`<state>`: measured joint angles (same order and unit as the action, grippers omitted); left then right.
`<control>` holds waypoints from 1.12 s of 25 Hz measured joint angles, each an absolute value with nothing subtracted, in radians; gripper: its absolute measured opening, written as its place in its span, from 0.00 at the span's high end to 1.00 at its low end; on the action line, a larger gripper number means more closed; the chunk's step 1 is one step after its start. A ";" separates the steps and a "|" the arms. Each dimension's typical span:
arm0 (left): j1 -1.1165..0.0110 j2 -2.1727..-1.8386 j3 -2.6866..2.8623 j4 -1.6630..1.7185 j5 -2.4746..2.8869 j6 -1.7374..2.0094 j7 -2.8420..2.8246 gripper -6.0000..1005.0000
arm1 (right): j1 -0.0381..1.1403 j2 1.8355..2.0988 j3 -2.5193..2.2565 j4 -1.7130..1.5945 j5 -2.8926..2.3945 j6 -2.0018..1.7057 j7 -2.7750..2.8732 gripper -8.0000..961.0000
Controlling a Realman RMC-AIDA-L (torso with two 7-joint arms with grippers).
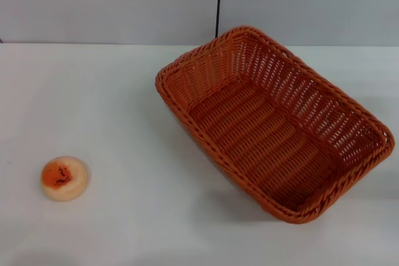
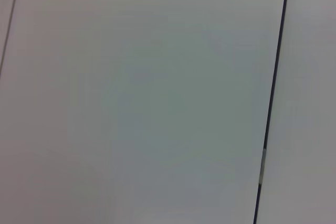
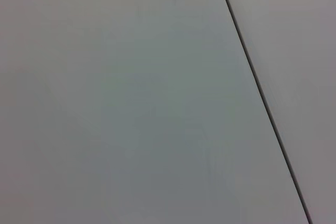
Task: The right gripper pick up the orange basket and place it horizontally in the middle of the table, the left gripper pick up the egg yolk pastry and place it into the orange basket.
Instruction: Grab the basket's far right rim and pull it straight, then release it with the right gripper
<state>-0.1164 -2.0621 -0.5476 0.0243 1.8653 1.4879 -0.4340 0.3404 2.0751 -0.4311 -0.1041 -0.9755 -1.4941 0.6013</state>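
The orange basket (image 1: 274, 123) lies on the white table (image 1: 124, 104) right of centre, set diagonally, its long side running from far centre to near right. It is empty. The egg yolk pastry (image 1: 64, 178) sits alone on the table at the near left, orange glazed top with dark specks facing up. Neither gripper shows in the head view. Both wrist views show only a pale panel surface with a dark seam, and none of the task's things.
A pale wall with a dark vertical seam (image 1: 219, 1) stands behind the table's far edge. Bare white tabletop lies between the pastry and the basket.
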 joint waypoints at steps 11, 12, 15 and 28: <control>-0.112 -2.062 -0.548 0.026 1.865 1.488 -0.434 0.18 | 0.339 2.075 -0.464 -0.107 -0.976 -1.499 0.606 0.31; -0.112 -2.062 -0.548 0.026 1.865 1.488 -0.434 0.18 | 0.339 2.075 -0.464 -0.107 -0.976 -1.499 0.606 0.31; -0.112 -2.062 -0.548 0.026 1.865 1.485 -0.434 0.18 | 0.328 2.064 -0.573 -0.232 -1.055 -1.447 0.754 0.31; -0.111 -2.060 -0.548 0.029 1.865 1.482 -0.434 0.19 | 0.333 2.066 -0.609 -0.907 -1.737 -1.359 1.686 0.31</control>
